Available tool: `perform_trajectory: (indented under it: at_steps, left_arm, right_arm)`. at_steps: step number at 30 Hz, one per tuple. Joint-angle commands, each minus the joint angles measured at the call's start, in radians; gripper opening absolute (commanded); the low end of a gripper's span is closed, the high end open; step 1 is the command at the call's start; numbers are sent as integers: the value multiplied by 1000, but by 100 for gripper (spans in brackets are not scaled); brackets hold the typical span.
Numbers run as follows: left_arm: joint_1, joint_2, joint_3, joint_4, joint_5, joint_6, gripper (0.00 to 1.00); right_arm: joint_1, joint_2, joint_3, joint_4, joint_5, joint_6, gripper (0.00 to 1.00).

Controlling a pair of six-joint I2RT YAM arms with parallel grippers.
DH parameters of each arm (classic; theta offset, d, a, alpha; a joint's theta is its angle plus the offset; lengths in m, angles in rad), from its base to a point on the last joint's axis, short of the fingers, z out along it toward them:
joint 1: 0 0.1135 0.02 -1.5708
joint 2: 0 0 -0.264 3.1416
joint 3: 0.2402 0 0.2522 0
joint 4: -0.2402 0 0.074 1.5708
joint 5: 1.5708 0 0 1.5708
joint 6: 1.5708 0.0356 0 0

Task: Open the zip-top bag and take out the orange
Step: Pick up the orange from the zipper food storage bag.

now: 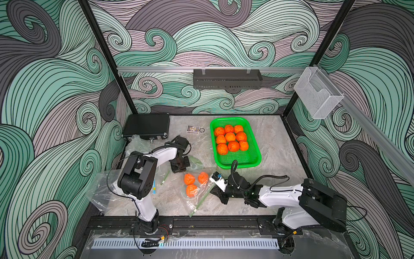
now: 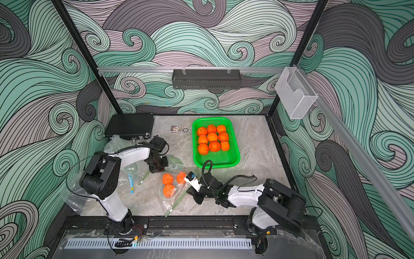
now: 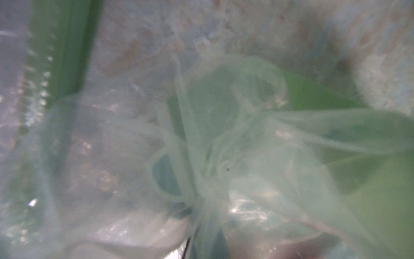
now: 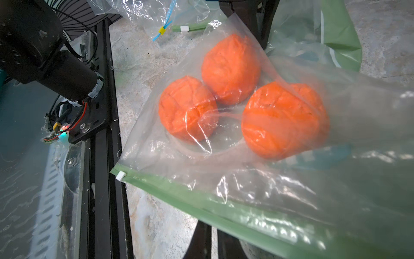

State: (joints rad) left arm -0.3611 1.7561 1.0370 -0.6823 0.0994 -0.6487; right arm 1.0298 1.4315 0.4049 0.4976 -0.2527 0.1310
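Task early, we judge: bag (image 1: pixel 198 190), lower middle of frame on bench (image 1: pixel 280 170), holds three oranges (image 1: pixel 189 179); zip strip (image 4: pixel 179 192) looks sealed. Left end effector (image 1: pixel 179 169) pinches bunched bag film; right end effector (image 1: pixel 218 194) seems pinched on zip edge. Opening, removal remain.

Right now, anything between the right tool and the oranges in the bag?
Yes. The zip-top bag's clear film encloses all three oranges, and its green zip strip lies along the side facing the right tool.
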Motion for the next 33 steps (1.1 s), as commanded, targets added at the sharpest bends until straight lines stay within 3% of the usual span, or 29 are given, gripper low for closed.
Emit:
perform_trajectory:
  at_steps: [1, 9, 16, 19, 33]
  left_arm:
    - [0, 47, -36, -17, 0, -14, 0]
    - [1, 55, -31, -9, 12, -12, 0]
    - [0, 54, -29, -7, 13, -9, 0]
    - [0, 57, -27, -6, 15, -8, 0]
    - [0, 63, -20, -11, 14, 7, 0]
  right_arm:
    - [7, 14, 26, 14, 57, 10, 11]
    - [19, 86, 112, 36, 77, 22, 16]
    - [26, 158, 209, 31, 84, 19, 36]
    - [27, 208, 251, 18, 81, 9, 39]
    - [-1, 189, 151, -28, 316, -35, 44]
